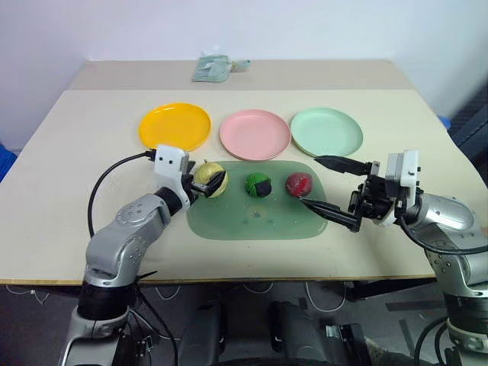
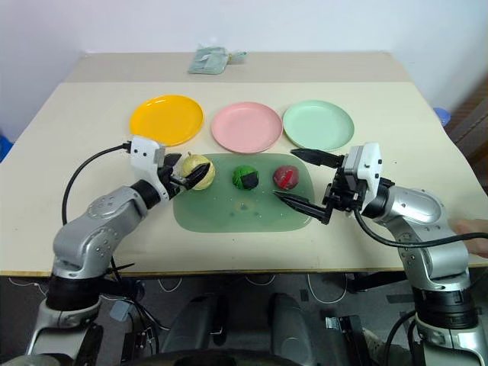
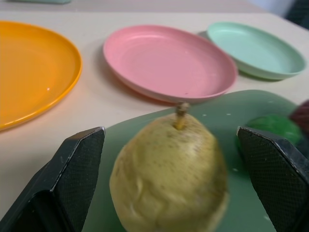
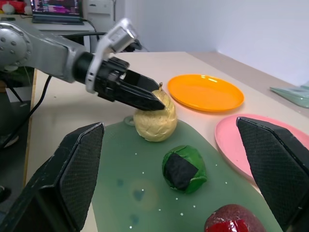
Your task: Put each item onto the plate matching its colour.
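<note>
I have the left claw [image 1: 207, 184] spread wide astride the pale yellow fruit [image 1: 209, 179] on the green mat [image 1: 252, 217], stem up, orange-yellow plate [image 1: 174, 126] just beyond; right claw [image 1: 329, 187] open near the dark red ball [image 1: 298, 184].

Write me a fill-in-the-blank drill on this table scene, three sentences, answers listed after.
1. The three toy foods sit on the translucent green ____.
2. The left claw stands open around the pale ____ fruit.
3. Of the three plates, the ____ plate lies between the orange-yellow plate and the mint green plate.

Missing words: mat; yellow; pink
</note>
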{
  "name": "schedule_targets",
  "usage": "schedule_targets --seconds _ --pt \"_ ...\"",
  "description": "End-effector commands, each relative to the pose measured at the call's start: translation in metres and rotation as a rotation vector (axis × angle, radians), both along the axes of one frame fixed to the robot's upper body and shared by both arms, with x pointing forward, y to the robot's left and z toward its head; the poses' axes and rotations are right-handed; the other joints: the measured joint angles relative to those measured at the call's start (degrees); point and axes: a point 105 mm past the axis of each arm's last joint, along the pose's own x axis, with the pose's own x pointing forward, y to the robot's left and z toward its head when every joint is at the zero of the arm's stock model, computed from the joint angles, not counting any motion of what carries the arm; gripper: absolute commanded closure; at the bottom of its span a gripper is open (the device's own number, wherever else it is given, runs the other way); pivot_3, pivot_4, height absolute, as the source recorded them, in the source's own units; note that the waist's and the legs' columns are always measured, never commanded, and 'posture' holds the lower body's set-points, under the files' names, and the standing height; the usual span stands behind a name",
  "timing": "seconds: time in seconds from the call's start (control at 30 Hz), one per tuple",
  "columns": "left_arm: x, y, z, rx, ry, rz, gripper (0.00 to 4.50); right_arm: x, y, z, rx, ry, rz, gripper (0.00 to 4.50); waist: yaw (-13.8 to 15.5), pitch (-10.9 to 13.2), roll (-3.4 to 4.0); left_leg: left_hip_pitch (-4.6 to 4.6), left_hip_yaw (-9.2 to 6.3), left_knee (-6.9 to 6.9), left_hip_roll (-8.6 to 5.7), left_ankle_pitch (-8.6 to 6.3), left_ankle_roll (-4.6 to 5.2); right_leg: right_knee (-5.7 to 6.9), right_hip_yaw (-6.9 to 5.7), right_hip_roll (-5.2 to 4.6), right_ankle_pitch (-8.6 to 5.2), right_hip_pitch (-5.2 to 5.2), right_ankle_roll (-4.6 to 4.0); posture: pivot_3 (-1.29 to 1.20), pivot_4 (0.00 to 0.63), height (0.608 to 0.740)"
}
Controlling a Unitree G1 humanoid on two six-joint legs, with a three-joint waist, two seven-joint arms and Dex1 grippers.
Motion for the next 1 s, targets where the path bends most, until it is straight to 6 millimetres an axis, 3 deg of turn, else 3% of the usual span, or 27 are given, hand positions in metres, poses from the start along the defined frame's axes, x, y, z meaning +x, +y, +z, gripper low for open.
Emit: schedule_targets --seconds 0.03,0.1,0.23,0.33,0.47,0.57,0.67,0.8,1.0 --pt "0.006 -0.007 0.005 0.005 -0.019 -0.002 0.0 -0.003 0.0 0.011 0.004 -0.06 -0.011 0.02 0.0 0.0 0.0 0.0 0.0 0.0 0.0 0.0 0.0 0.0 0.0 0.0 -0.01 0.0 -0.01 0.0 0.15 0.74" --pt "0.008 -0.008 0.001 0.007 -0.007 -0.009 0.26 -0.002 0.0 0.011 0.004 -0.064 -0.02 0.01 0.0 0.0 0.0 0.0 0.0 0.0 0.0 0.0 0.0 0.0 0.0 0.0 -0.03 0.0 -0.06 0.0 0.15 0.74" --pt "0.012 -0.003 -0.004 0.031 0.006 0.002 1.62 -0.002 -0.001 0.01 0.004 -0.07 -0.04 0.0 0.0 0.0 0.0 0.0 -0.01 0.0 0.0 0.0 0.0 0.0 0.0 0.0 -0.04 0.0 -0.08 0.0 0.15 0.74" --pt "0.016 0.001 -0.001 0.051 -0.018 0.024 1.64 -0.002 -0.002 0.011 0.004 -0.08 -0.056 0.0 0.0 0.0 0.0 0.0 0.0 0.0 0.0 0.0 0.0 0.0 0.0 -0.01 -0.08 0.0 -0.15 0.0 0.15 0.74" --pt "0.029 0.009 0.021 0.013 -0.087 0.095 1.64 -0.001 -0.003 0.012 0.005 -0.093 -0.071 0.0 0.1 0.0 0.0 0.0 -0.01 0.0 0.0 0.0 0.0 0.0 -0.01 -0.01 -0.08 0.0 -0.14 0.0 0.15 0.74" --pt "0.051 0.032 0.045 -0.026 -0.146 0.223 1.64 0.001 -0.003 0.014 0.011 -0.104 -0.08 0.0 0.1 0.0 -0.05 -0.02 -0.02 0.03 -0.01 0.0 0.0 0.0 -0.02 -0.01 0.01 0.0 0.01 0.0 0.15 0.74" --pt "0.072 0.049 0.056 -0.015 -0.175 0.292 1.64 0.004 -0.001 0.015 0.022 -0.112 -0.081 0.0 0.0 0.0 -0.05 -0.02 -0.03 0.04 -0.01 0.0 0.0 0.0 -0.05 0.0 0.03 0.0 0.05 0.0 0.15 0.74" --pt "0.11 0.075 0.062 0.015 -0.194 0.443 1.64 0.01 0.004 0.015 0.036 -0.119 -0.075 0.0 0.0 0.0 -0.05 -0.02 -0.02 0.05 -0.05 0.01 0.01 0.02 -0.08 0.03 0.05 0.0 0.08 0.0 0.15 0.74" --pt "0.134 0.09 0.055 -0.003 -0.168 0.561 1.64 0.023 0.006 0.014 0.04 -0.124 -0.087 0.0 0.0 0.1 -0.15 -0.09 -0.01 0.05 -0.11 -0.02 0.06 -0.04 -0.09 -0.04 0.22 -0.01 0.39 0.0 0.15 0.74"
